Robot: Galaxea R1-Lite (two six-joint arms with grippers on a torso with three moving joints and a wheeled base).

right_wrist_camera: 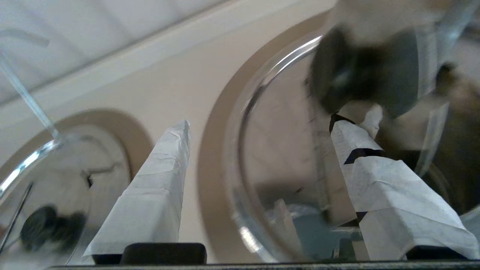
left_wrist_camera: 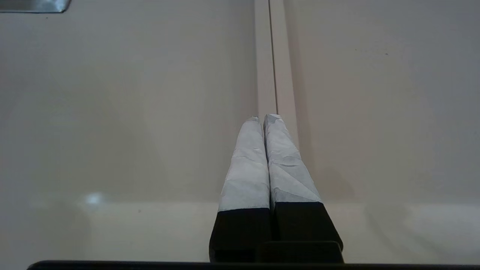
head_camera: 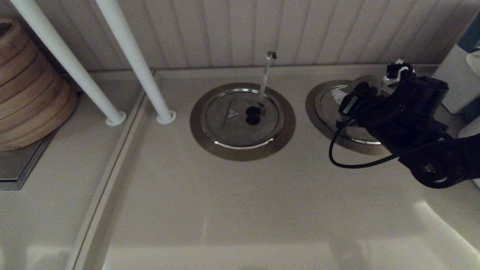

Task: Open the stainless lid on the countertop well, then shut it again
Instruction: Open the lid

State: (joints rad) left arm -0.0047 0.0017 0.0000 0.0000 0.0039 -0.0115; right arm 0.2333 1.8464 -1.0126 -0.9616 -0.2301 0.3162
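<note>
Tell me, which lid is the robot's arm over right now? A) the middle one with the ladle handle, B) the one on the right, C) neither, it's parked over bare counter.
B: in the head view the right gripper, fingers spread, is over the stainless lid on the right, while the middle lid with the ladle handle has nothing over it.

The stainless lid [right_wrist_camera: 285,157] is smooth, reflective steel with a black knob [right_wrist_camera: 365,71], inside a bright polished rim and a brownish brushed-metal flange [head_camera: 314,108]. The right gripper [right_wrist_camera: 262,131] has 2 fingers wrapped in wrinkled white tape. The countertop [head_camera: 240,210] is smooth and slightly glossy.
</note>
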